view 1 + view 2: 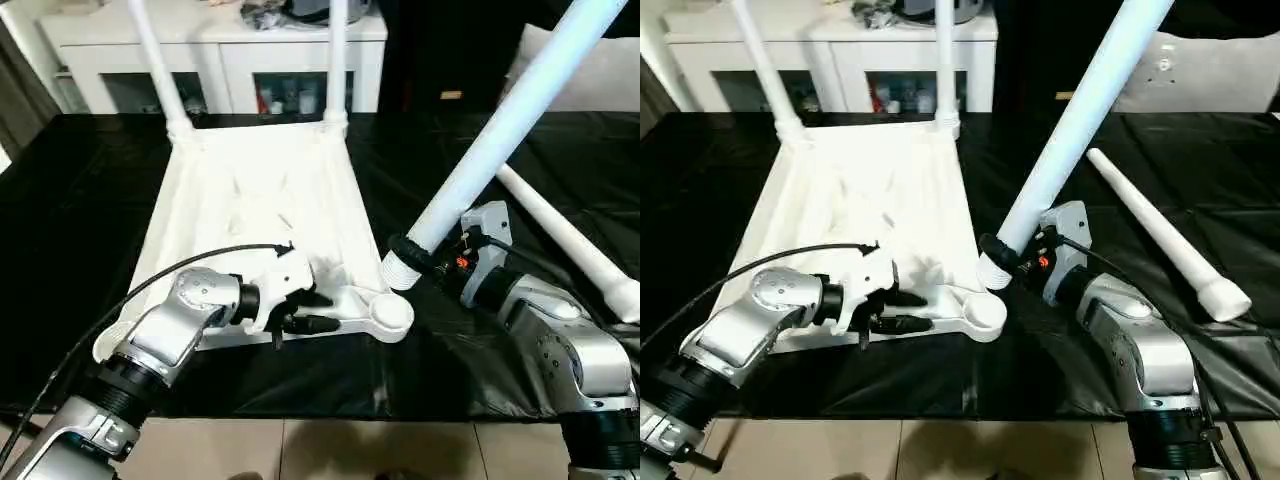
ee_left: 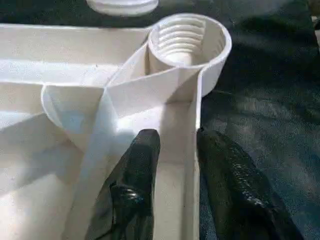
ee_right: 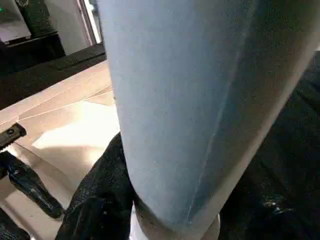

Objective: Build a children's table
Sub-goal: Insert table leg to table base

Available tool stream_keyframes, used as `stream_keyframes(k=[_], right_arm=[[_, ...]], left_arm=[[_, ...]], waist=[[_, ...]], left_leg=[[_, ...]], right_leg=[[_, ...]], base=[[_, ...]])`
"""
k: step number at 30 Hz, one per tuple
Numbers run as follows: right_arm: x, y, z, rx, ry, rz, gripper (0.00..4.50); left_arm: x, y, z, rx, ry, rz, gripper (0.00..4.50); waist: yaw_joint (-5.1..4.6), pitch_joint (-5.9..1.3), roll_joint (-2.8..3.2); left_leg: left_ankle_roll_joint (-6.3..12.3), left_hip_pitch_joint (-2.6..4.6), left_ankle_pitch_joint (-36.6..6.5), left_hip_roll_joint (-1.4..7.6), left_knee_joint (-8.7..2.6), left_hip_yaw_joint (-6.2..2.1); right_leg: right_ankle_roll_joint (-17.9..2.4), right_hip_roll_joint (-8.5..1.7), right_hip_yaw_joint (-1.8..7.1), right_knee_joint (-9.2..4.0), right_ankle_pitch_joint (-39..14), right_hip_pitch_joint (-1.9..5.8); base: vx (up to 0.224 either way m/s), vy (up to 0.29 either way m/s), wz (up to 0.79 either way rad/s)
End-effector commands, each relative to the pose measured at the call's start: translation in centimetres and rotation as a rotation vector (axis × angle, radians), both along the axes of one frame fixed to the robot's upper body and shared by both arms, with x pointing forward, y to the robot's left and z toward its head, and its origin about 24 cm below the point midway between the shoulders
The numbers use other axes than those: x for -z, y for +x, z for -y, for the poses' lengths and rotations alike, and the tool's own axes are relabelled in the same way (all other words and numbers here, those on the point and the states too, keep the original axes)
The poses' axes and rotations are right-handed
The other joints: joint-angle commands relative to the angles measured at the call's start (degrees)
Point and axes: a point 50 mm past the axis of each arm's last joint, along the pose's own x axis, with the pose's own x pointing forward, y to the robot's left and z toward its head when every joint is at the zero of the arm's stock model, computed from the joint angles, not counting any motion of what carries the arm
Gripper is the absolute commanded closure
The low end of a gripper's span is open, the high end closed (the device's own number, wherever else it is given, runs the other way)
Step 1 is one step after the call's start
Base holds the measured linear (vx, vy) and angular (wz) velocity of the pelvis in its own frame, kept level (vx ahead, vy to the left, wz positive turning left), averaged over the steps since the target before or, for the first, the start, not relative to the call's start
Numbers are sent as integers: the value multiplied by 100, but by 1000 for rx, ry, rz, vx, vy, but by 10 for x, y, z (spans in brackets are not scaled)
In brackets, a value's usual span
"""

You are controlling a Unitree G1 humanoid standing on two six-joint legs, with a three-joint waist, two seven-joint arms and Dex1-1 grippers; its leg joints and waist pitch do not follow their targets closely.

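**Third leg held tilted beside the near-right socket**

Your white plastic table top [image 1: 250,215] lies ribbed underside up on the black-covered desk [image 1: 60,250], two round white legs [image 1: 155,60] standing in its far sockets. Your left gripper [image 2: 175,165] has its jaws clamped across the near rim wall; the left wrist view shows the threaded corner socket [image 2: 187,42] open. Your right gripper [image 1: 425,262] has its jaws clamped on a tilted white leg [image 1: 500,130], its ribbed end just beside that socket. A fourth leg [image 1: 1160,235] lies loose on the desk to the right.
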Motion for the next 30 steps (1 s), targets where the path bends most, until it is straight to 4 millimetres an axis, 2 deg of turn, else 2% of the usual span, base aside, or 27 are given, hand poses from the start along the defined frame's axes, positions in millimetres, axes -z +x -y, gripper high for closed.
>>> stream_keyframes(k=[1,4,6,9,14,17,23,25,26,30], right_arm=[[-6,-1,-3,-23,-1,26,262],[-6,-1,-5,-30,-4,24,262],[-5,-1,-5,-34,-7,22,262],[-4,-2,-6,-40,-10,21,262],[-5,-4,-8,-78,-14,14,262],[-8,-6,-11,-139,-12,3,262],[-7,-18,-21,-346,-54,-57,262],[-4,-16,-20,-351,-93,-66,262],[-3,-14,-19,-340,-109,-67,262],[0,-6,-14,-317,-170,-68,262]], left_arm=[[5,1,-4,-13,32,6,334],[8,1,-5,-3,48,1,373],[9,1,-5,3,59,-2,374],[10,1,-6,3,64,-3,400],[13,2,-10,13,106,9,446],[14,3,-10,8,107,6,449],[13,6,-10,-52,68,-29,450],[12,7,-8,-68,54,-30,450],[12,7,-9,-69,59,-30,450],[13,7,-10,-72,69,-33,450]], waist=[[11,-375,-28],[12,-376,-23],[10,-374,-26],[10,-373,-24],[8,-352,-17],[4,-346,-22],[6,-345,-46],[14,-346,-56],[9,-344,-69],[-15,-343,-93]], left_leg=[[155,-42,-958,83,-423,6],[151,-37,-992,86,-428,1],[148,-39,-1000,81,-429,3],[138,-37,-1024,88,-430,2],[127,-23,-1194,88,-447,-3],[131,-22,-1238,88,-457,-13],[189,-19,-1235,93,-445,-7],[193,-23,-1176,91,-437,-5],[190,-48,-1140,88,-441,-11],[192,-32,-1152,83,-435,-8]], right_leg=[[-897,-272,226,-465,-1753,374],[-899,-272,223,-468,-1758,374],[-887,-274,226,-473,-1776,376],[-909,-280,229,-470,-1772,373],[-848,-281,225,-503,-2040,365],[-764,-283,226,-516,-2224,369],[-813,-281,227,-522,-2214,366],[-808,-286,231,-522,-2241,364],[-794,-291,226,-517,-2269,375],[-737,-289,222,-535,-2457,351]], base=[[0,0,0],[0,0,0],[0,0,0],[0,0,0],[0,0,0],[0,0,0],[0,0,0],[0,0,0],[0,0,0],[0,0,0]])
